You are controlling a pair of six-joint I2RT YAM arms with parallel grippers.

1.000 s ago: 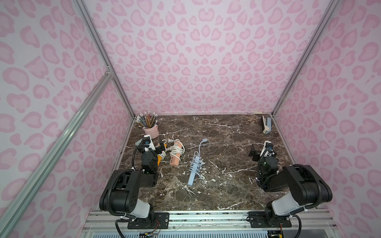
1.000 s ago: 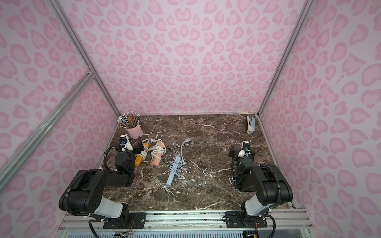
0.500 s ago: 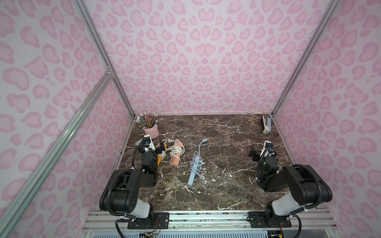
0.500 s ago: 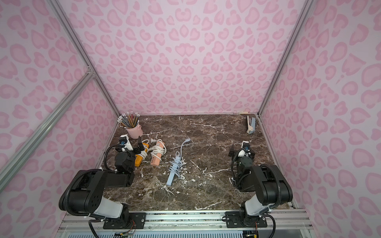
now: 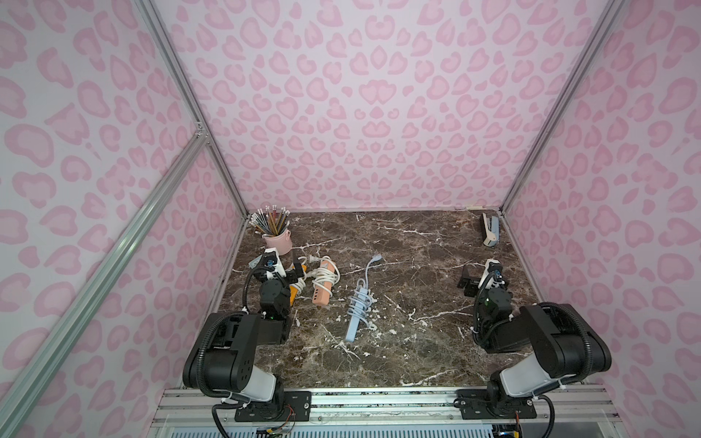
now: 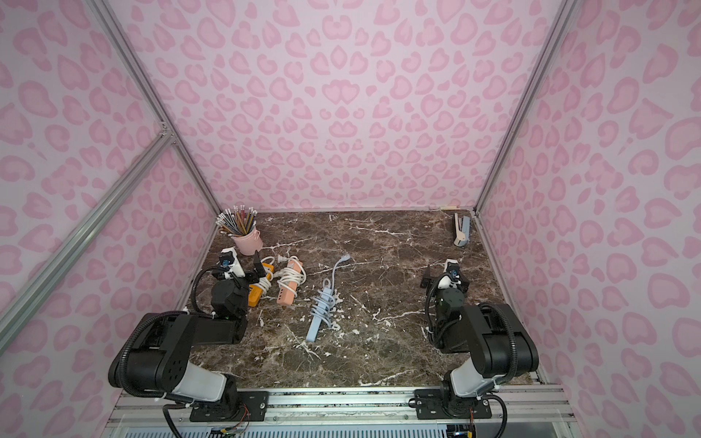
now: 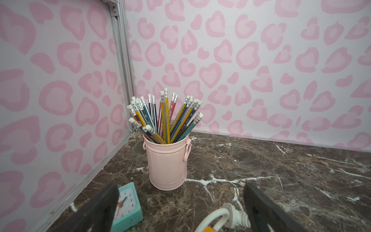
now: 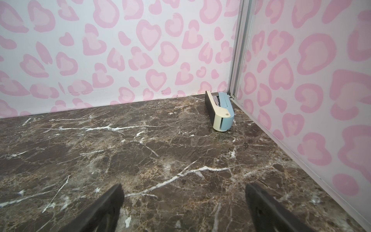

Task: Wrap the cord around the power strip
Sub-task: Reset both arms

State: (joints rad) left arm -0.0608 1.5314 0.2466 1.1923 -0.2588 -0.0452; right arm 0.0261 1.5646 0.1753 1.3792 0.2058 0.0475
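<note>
- Nothing has moved since the earlier frames: both arms and every item lie where they were.
- Nearest, the light blue power strip (image 5: 356,316) lies on the marble table (image 5: 417,341) between the two arms, and neither arm touches it.
- Its blue cord (image 5: 360,301) loops several times around the strip's body, and a loose tail runs off toward the far wall.
- The left gripper (image 7: 180,192) is spread wide and holds nothing. A white plug (image 7: 234,217) lies between its fingers and a teal clock (image 7: 128,202) sits just beside one of them.
- The right gripper (image 8: 184,190) is also spread wide and empty, over bare marble.
- By the left gripper lie an orange strip (image 5: 293,297) and a salmon strip (image 5: 322,294), both wound with white cord.
- Farthest back, a pink pencil cup (image 5: 278,242) stands in the left corner and a stapler (image 5: 491,231) lies in the right corner.
</note>
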